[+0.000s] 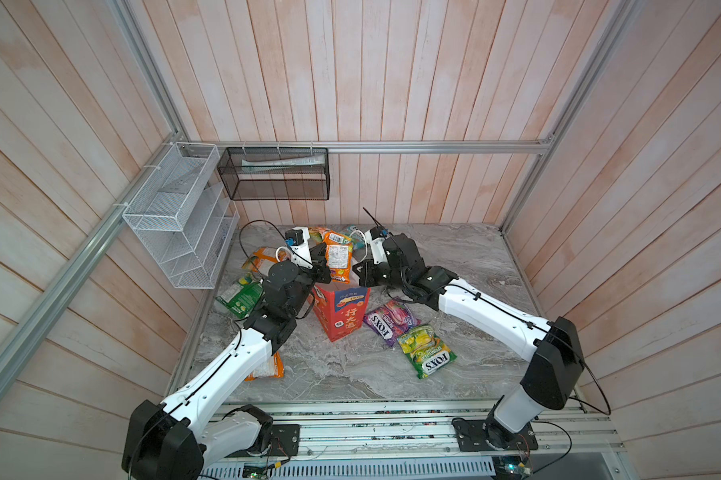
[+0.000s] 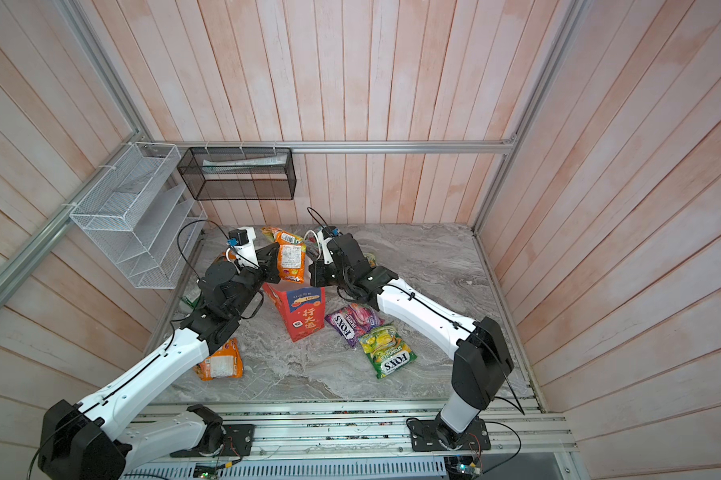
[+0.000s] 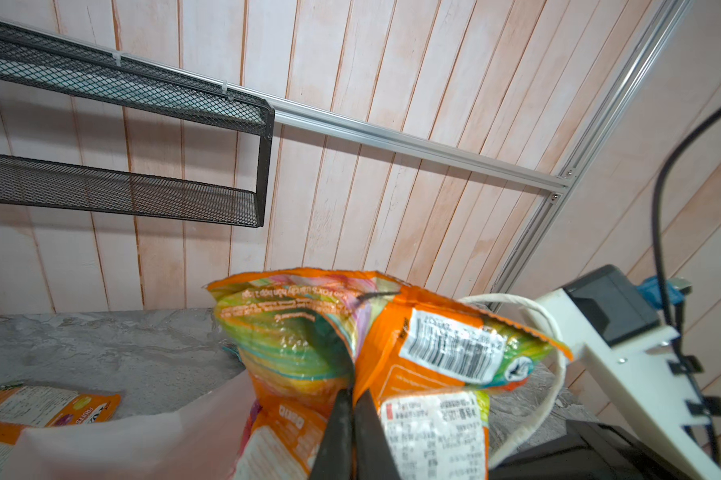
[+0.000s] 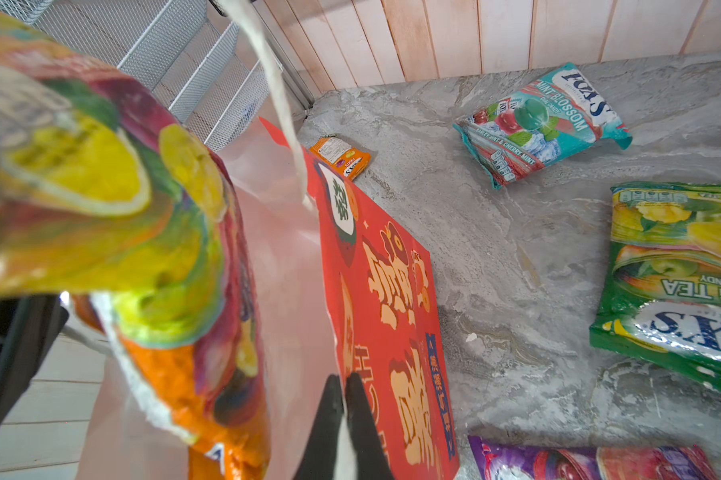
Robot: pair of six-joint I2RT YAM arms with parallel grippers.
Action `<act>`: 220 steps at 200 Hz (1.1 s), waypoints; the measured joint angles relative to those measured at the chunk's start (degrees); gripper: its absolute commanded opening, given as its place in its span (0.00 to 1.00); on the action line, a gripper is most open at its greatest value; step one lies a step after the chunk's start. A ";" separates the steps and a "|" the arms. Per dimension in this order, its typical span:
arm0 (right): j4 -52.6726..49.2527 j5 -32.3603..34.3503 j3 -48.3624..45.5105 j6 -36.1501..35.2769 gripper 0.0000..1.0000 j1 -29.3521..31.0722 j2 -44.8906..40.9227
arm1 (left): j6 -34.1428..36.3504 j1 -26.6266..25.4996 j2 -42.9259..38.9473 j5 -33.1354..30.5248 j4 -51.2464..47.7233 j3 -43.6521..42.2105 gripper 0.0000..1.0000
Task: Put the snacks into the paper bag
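— Near the middle of the counter [image 1: 350, 374], how is the paper bag [image 1: 341, 313]?
— Standing, mouth open; the right tool [image 4: 342, 380] is pinched tight on its rim.
— And the left tool [image 3: 352, 392]?
— Clamped on an orange pouch [image 1: 337, 259], whose lower end hangs at the bag's mouth. A purple pouch [image 1: 390, 322] and a yellow-green pouch [image 1: 427, 351] lie beside the bag, toward the right edge.

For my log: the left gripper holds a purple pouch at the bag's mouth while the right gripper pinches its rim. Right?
The pouch is orange, not purple; the left wrist view shows it. Otherwise yes: left gripper holds it at the bag's mouth, right gripper pinches the rim.
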 measured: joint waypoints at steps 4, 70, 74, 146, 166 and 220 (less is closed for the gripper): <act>0.00 0.02 0.00 0.00 0.00 0.00 0.00 | -0.02 0.00 0.00 0.02 0.04 -0.04 0.24; -0.52 0.72 0.00 -0.72 0.00 0.02 0.00 | -2.56 0.02 -1.29 0.42 1.31 -0.04 0.49; -0.46 0.72 0.00 -0.79 0.00 0.07 0.00 | -3.06 0.07 -1.53 0.79 1.18 -0.02 0.51; -0.74 2.73 0.02 -1.27 0.00 0.04 0.00 | -9.49 0.22 -3.93 8.79 -11.21 12.15 0.98; -0.76 3.21 0.02 -1.31 0.00 -0.02 0.00 | -10.45 0.22 -6.12 11.04 -14.47 14.88 1.00; -0.96 4.02 0.00 -1.44 0.00 -1.40 0.00 | -14.12 0.22 -14.82 6.49 -28.52 16.31 1.00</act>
